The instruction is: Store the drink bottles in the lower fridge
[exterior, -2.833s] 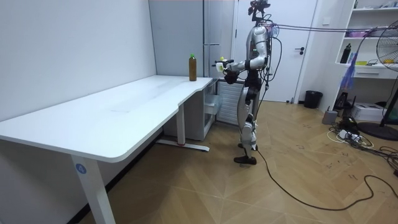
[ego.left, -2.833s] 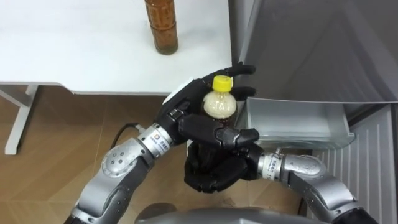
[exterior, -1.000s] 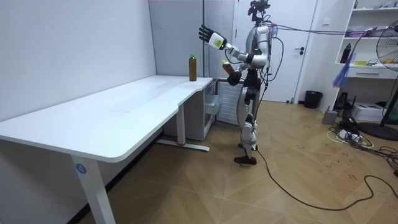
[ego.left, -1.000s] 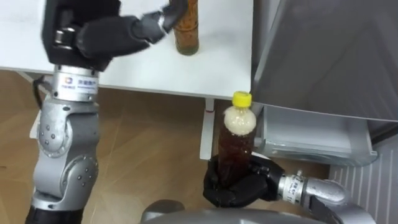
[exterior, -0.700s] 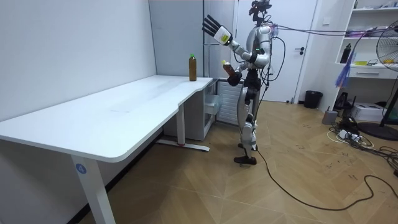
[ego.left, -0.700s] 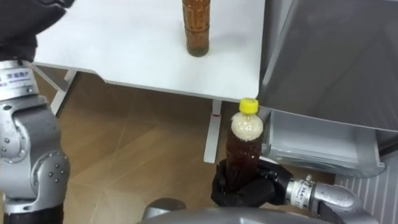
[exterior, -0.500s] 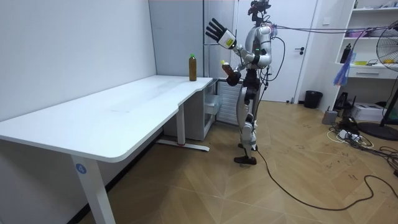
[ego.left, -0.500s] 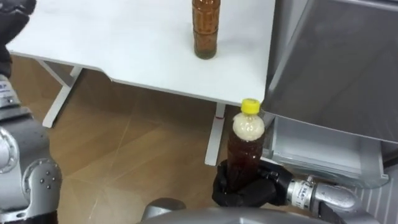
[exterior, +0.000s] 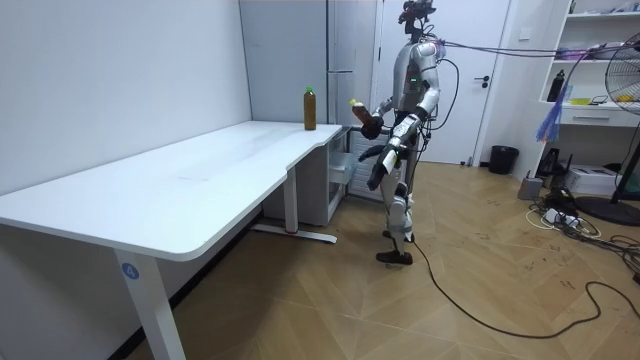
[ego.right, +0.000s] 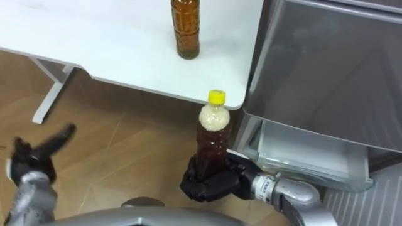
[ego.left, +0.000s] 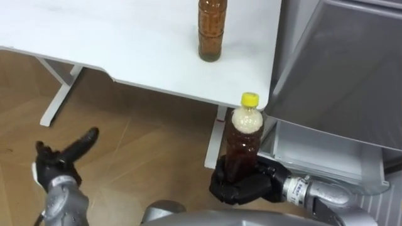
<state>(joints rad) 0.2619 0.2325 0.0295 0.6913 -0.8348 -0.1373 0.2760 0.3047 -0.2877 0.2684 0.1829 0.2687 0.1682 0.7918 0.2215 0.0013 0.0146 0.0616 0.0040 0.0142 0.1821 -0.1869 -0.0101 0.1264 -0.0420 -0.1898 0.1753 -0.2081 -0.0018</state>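
Humanoid robot standing at the far corner of a long white table [ego.left: 94,37], close to a tall grey fridge [ego.left: 352,69]. Its right hand [ego.left: 245,188], low in front of the body, is curled round the base of a drink bottle [ego.left: 242,141] and holds it upright. The bottle has a yellow cap and dark brown liquid, with a pale foamy band under the neck. Just to the right of that hand and a little beyond it, the fridge's lower drawer [ego.left: 326,150] stands pulled out. The held bottle is outside the drawer, just beside its left end. Beyond the hand and slightly to its left, a second bottle [ego.left: 211,31] of brown drink stands upright on the table, near the table's rounded corner. The left hand [ego.left: 56,166] is well to the left of the right hand, down over the wooden floor [ego.left: 144,144]. It holds nothing, its fingers loosely straight, one pointing outward. In the room view the left arm is lowered beside the hip, and the right forearm holds the bottle in front of the torso.
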